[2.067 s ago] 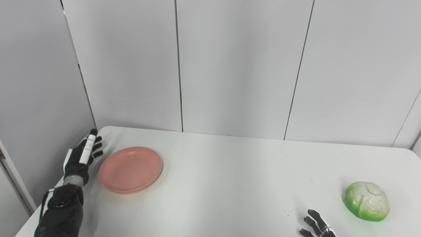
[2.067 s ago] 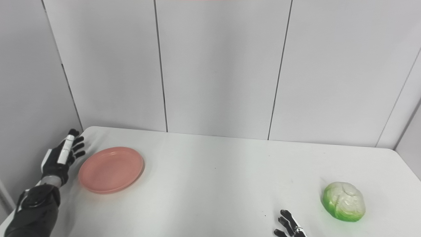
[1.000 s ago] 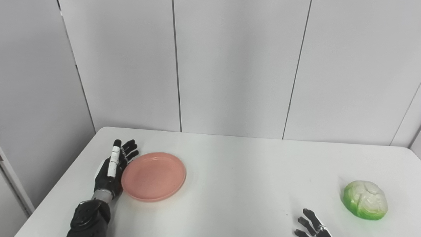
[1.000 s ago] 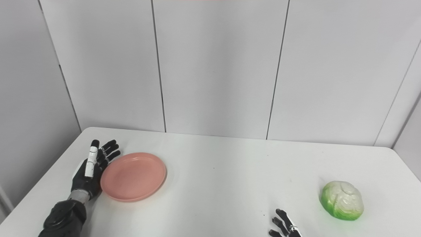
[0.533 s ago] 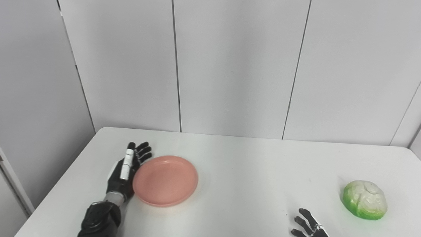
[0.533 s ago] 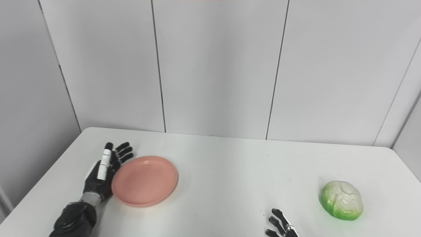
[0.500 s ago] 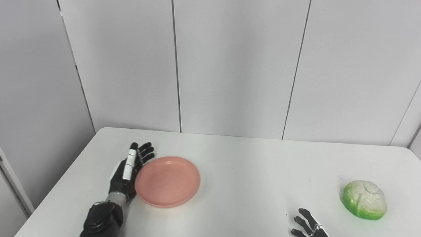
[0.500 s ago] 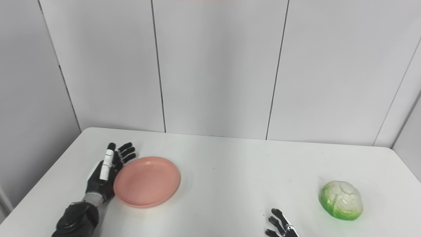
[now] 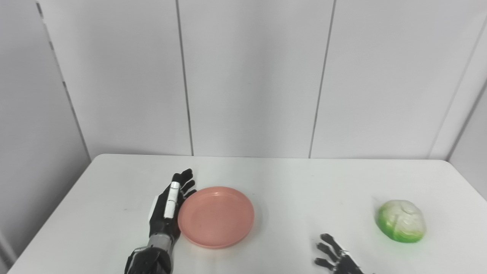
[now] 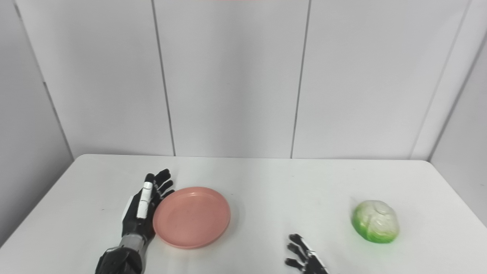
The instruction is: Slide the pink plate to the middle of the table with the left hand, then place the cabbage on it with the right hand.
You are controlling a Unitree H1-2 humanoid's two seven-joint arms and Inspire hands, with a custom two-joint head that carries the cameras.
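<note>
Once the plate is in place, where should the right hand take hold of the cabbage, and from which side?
Take the cabbage over its rounded top, coming down from above, fingers spread around its sides. It sits like a dome, flatter side on the table, so there is likely no edge to get under. The right hand, open, lies nearer the robot and left of it; nothing stands between. The pink plate lies well apart.

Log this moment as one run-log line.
left hand: open, flat against pink plate rim | right hand: open, idle | cabbage: on table, untouched
</note>
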